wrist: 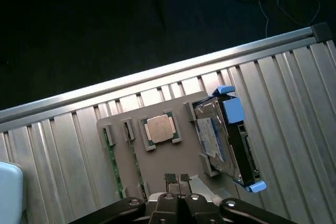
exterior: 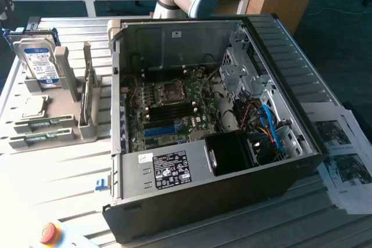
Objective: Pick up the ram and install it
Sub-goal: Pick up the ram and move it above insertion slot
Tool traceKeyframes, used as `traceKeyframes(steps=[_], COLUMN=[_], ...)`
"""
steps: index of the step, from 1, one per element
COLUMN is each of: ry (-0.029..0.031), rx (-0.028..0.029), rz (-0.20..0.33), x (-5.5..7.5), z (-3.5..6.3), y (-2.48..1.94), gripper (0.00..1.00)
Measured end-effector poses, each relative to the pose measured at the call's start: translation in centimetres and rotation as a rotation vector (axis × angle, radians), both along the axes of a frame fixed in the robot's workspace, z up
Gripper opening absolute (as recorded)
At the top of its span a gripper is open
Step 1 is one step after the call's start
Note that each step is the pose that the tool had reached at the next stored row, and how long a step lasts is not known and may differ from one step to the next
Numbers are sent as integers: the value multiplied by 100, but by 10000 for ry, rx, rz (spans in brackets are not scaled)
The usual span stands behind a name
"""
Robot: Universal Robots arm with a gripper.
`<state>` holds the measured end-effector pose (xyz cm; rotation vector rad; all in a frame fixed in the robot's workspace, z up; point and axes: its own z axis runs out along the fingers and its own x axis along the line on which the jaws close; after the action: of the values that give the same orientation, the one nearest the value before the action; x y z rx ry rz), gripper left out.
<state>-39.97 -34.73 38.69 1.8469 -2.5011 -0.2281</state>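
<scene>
Pincer (wrist: 177, 178), clenched with tips together, hangs facing down over a grey holder tray (wrist: 173, 162) bearing the ram (wrist: 111, 163) and a hard drive (wrist: 211, 137); its label is unreadable.

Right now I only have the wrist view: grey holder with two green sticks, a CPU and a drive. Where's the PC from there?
Observer: The open computer case lies on the exterior view's right of the holder, with its motherboard facing up.
Operator: Memory slots populated?
Observer: As far as I can tell, no. I see no green stick in the long black slots beside the CPU socket.
Operator: Anything past the case?
Observer: Printed sheets lie on the table on the exterior view's right of the case.
</scene>
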Motion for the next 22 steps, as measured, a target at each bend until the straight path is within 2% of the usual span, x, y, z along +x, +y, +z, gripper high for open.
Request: traceKeyframes(steps=[16, 22], ry=[-4, -9], rx=[104, 161], rz=[2321, 3152], x=[0, 0], z=[0, 0], y=[0, 0], gripper=[10, 10])
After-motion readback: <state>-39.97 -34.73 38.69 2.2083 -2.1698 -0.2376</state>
